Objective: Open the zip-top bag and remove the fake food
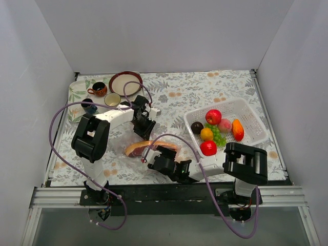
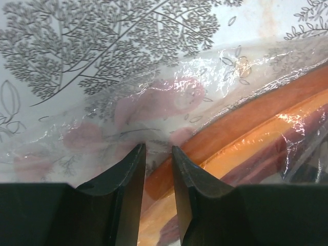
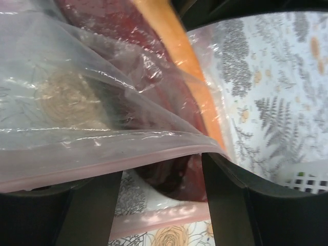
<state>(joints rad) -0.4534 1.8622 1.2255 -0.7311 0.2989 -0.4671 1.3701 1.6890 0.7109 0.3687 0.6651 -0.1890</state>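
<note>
White walls on three sides enclose a counter [image 1: 174, 95] laid with a pale cloth printed in grey leaves and peach flowers.

Top view.
- White mesh plastic basket [image 1: 251, 115], right of centre. It holds glossy plastic fake food: red apple [image 1: 213, 116], dark purple ball [image 1: 197, 127], orange ball [image 1: 206, 134], green grapes [image 1: 219, 135], pink peach [image 1: 224, 125], orange carrot-like piece [image 1: 237, 129], red piece [image 1: 208, 148].
- Clear crinkly zip-top bag [image 1: 154, 145], flat on the counter left of the basket, between the two grippers. Inside it lies a brown-maroon long piece [image 1: 136, 149] with an orange edge.
- Left gripper [image 1: 144, 131] at the bag's far edge; right gripper [image 1: 148, 157] at its near edge.
- Far left corner: leaf-patterned tray [image 1: 76, 92], brown cup [image 1: 98, 90], cream cup [image 1: 112, 99], dark blue cup [image 1: 88, 105], brown-rimmed plate [image 1: 125, 83].

Left wrist view.
- Left gripper [image 2: 157, 148]: fingers [image 2: 130, 189] close together with a narrow gap, tips against the bag's film. Whether a fold is pinched cannot be told.
- The long piece shows through the plastic to the right.

Right wrist view.
- Right gripper [image 3: 160, 171]: fingers [image 3: 225, 205] spread wide, gripping nothing.
- Pink zip strip [image 3: 77, 171] runs across between the fingers. A second pink strip [image 3: 154, 218] lies lower, apart from the first, with the maroon piece visible between the two.
- Basket corner at lower right.
</note>
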